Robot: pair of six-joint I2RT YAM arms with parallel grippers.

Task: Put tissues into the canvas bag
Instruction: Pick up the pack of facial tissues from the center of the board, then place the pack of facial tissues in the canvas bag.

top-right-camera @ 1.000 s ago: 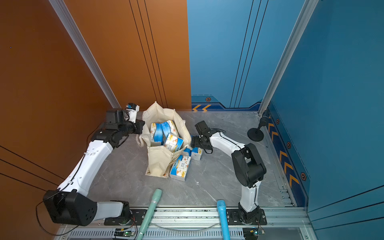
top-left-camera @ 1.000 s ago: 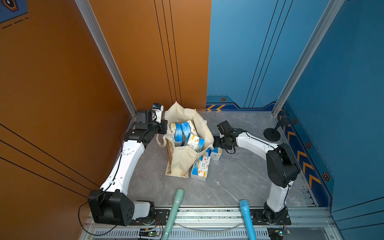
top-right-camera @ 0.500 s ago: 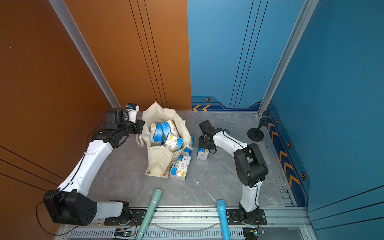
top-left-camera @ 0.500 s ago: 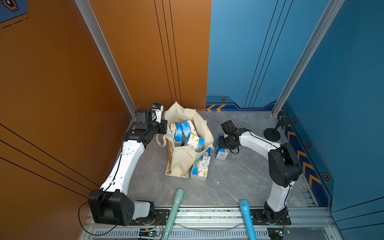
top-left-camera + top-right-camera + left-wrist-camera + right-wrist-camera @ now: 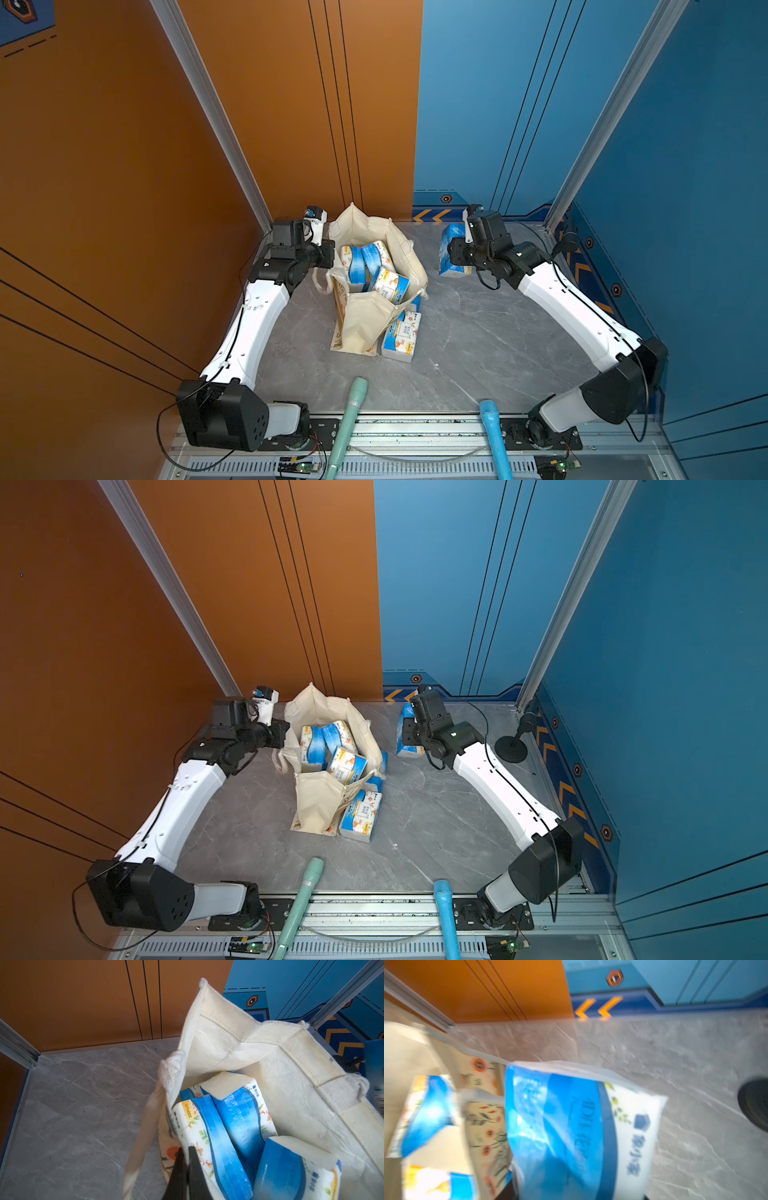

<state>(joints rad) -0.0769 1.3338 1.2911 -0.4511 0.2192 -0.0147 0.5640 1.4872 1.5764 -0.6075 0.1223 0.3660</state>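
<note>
A boxy cream canvas bag (image 5: 361, 328), coarse-woven with a crinkly lining, stands upright and open-mouthed on the grey marble-veined table (image 5: 478, 340). It holds soft brick-shaped tissue packs (image 5: 365, 262) in glossy blue-and-white floral film, set on edge with their long axes tilted up toward the mouth, while a loose pack (image 5: 401, 338) lies flat against its right side, lengthwise front to back. The left gripper (image 5: 187, 1167) is pinched tight on the bag's rim; the right gripper (image 5: 455, 255) clamps a single pack (image 5: 449, 243) just right of the bag, apart from it, long axis steep.
</note>
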